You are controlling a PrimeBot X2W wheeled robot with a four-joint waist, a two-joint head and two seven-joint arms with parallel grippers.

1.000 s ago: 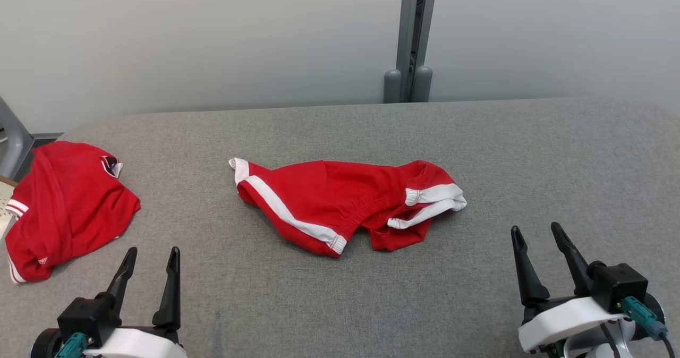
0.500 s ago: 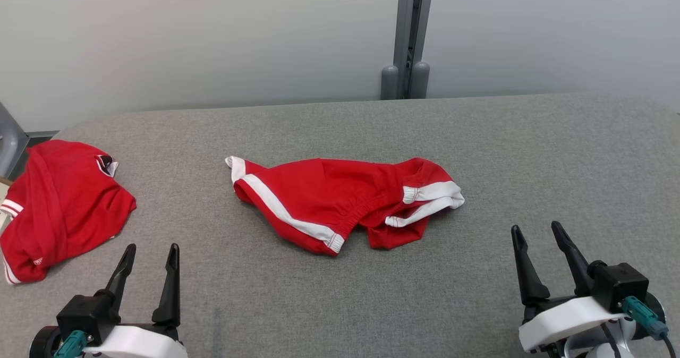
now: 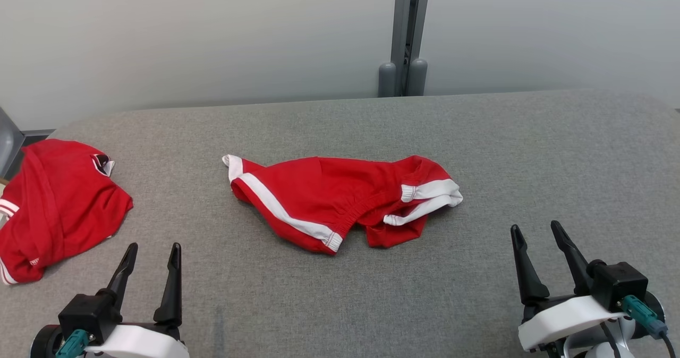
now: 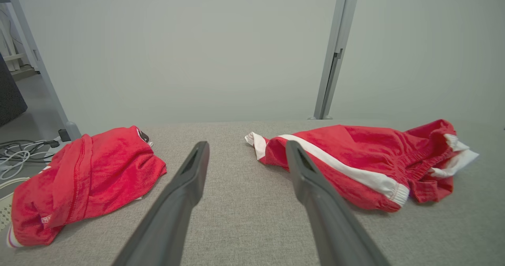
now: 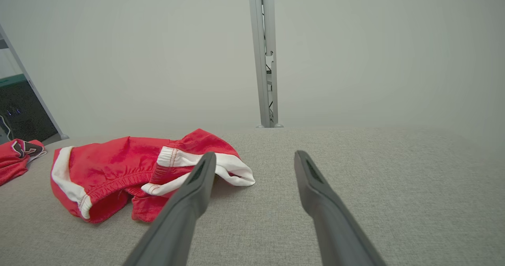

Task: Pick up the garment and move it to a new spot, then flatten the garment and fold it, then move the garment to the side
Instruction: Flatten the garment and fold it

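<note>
Left claw [image 3: 154,247] sits low on the left of the head view, its two long dark tapered fingers [image 3: 171,283] pointing up and away, spread wide with nothing between them. Right claw [image 3: 535,227] mirrors it low on the right, fingers parted too, leaning slightly left, empty. Behind the right claw sits a rounded white plastic wrist shell [image 3: 563,315] carrying a black block and a teal cable plug [image 3: 637,307].
</note>
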